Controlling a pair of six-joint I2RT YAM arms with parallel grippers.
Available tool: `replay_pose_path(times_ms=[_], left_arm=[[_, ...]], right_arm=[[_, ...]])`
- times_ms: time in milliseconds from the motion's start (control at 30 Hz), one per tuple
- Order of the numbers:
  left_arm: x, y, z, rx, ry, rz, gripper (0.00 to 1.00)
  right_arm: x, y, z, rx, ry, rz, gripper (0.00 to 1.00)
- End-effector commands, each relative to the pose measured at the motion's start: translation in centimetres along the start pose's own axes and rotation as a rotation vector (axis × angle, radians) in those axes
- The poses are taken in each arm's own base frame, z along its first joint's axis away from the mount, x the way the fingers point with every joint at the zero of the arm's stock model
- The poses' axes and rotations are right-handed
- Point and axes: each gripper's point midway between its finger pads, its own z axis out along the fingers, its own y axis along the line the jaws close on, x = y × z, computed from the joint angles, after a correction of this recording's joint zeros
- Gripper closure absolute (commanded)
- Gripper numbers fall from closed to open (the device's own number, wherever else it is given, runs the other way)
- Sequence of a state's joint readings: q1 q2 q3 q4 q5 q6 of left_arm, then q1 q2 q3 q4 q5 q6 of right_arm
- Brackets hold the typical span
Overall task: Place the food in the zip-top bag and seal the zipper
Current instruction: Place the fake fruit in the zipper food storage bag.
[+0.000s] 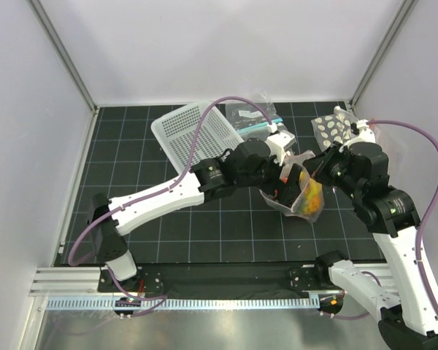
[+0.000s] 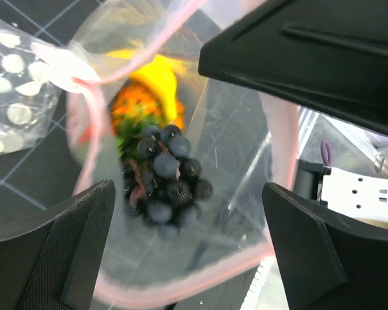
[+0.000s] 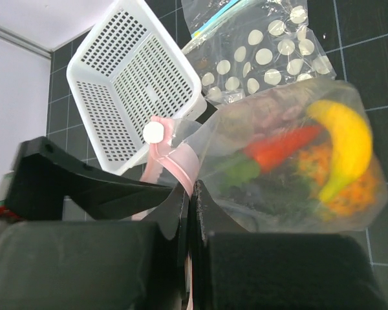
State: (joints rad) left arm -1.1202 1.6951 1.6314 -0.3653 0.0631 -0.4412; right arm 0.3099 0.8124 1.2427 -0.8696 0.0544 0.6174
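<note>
- Pink zipper is pinched flat in the right gripper, which holds up the mouth of the zip-top bag.
- Above the gaping mouth, the left gripper hangs spread and empty.
- The grape cluster, banana, pepper and pineapple lie inside, so only sealing seems left.

The banana hides part of the pineapple.
</note>
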Motion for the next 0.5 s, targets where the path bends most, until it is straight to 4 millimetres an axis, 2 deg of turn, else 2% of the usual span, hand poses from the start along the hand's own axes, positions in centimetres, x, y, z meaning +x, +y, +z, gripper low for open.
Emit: replay_pose_path(times_ms=[0, 67, 100, 167, 200, 300, 467], left_arm=[[-4.6, -1.6, -4.5, -0.008, -0.085, 0.038, 0.00], [-4.2, -1.2, -5.5, -0.034, -0.051, 0.043, 0.00], [-4.8, -0.6, -6.5, -0.076, -0.076, 0.045, 0.00], [-4.8, 0.2, -7.4, -0.123, -0.081, 0.047, 0.00], [-4.4, 1.4, -7.9, -0.184, -0.072, 0.049, 0.00], [-2.9, 3.3, -8.0, -0.272, -0.023, 0.059, 0.01], [-0.5, 5.1, -6.1, -0.335, 0.034, 0.063, 0.02]], right_arm=[[-1.8, 0.9, -0.1, -0.030, -0.070, -0.012, 0.99], [-1.7, 0.9, 0.0, -0.035, -0.070, -0.013, 0.99], [-1.4, 0.7, 0.2, -0.032, -0.063, -0.012, 0.99], [-1.3, 0.7, 0.4, -0.032, -0.061, -0.012, 0.99], [-1.3, 0.8, 0.4, -0.039, -0.057, -0.014, 0.99], [-1.5, 1.0, 0.2, -0.042, -0.057, -0.022, 0.99], [-2.1, 1.3, -0.3, -0.045, -0.070, -0.030, 0.99]])
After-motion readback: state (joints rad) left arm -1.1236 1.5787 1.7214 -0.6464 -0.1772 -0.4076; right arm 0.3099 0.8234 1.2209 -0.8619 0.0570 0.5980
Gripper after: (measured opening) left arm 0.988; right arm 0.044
